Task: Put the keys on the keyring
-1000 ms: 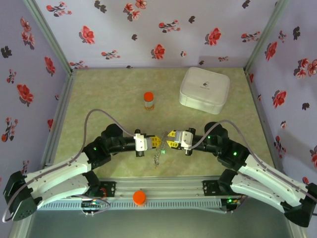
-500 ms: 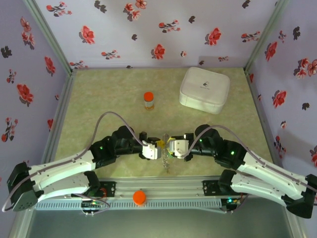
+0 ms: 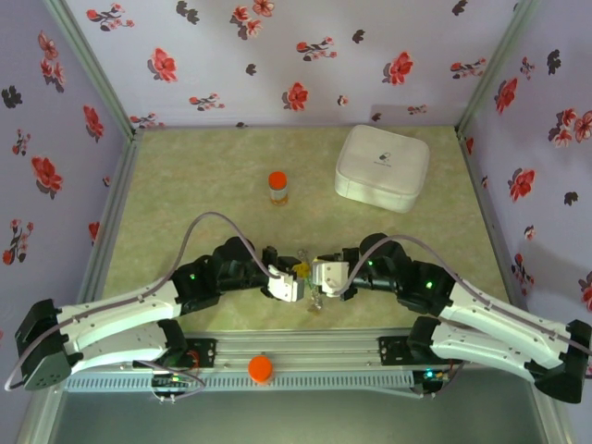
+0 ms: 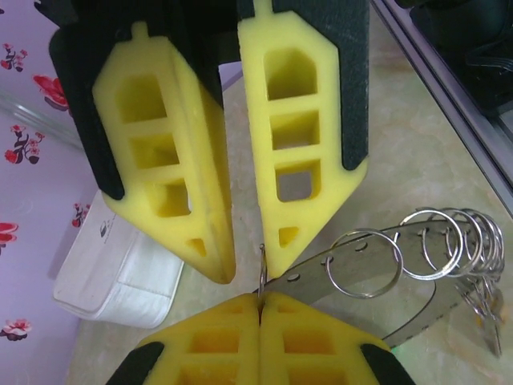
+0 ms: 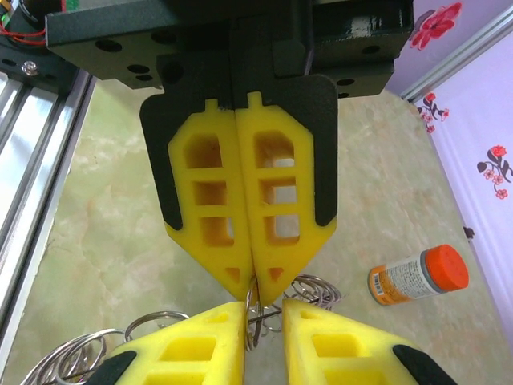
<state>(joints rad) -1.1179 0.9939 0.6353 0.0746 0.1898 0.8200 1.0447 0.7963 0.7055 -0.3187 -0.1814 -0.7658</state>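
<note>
A pale green marbled tabletop (image 3: pixel 185 194) sits inside lilac walls (image 3: pixel 231 55) printed with red flowers. Near its front edge the left tool (image 4: pixel 250 273) and right tool (image 5: pixel 255 290) meet tip to tip, the left pressed together and the right partly open around the thin keyring (image 5: pixel 253 321), which stands on edge between them. A flat metal strip (image 4: pixel 313 277) threaded with split rings (image 4: pixel 473 241) trails from it, its long axis pointing toward the near rail (image 3: pixel 305 347).

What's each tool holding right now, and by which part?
Right tool: partly open around the rim of the wire split ring. Left tool: closed on that same ring's rim, apparently, from the opposite side.
</note>
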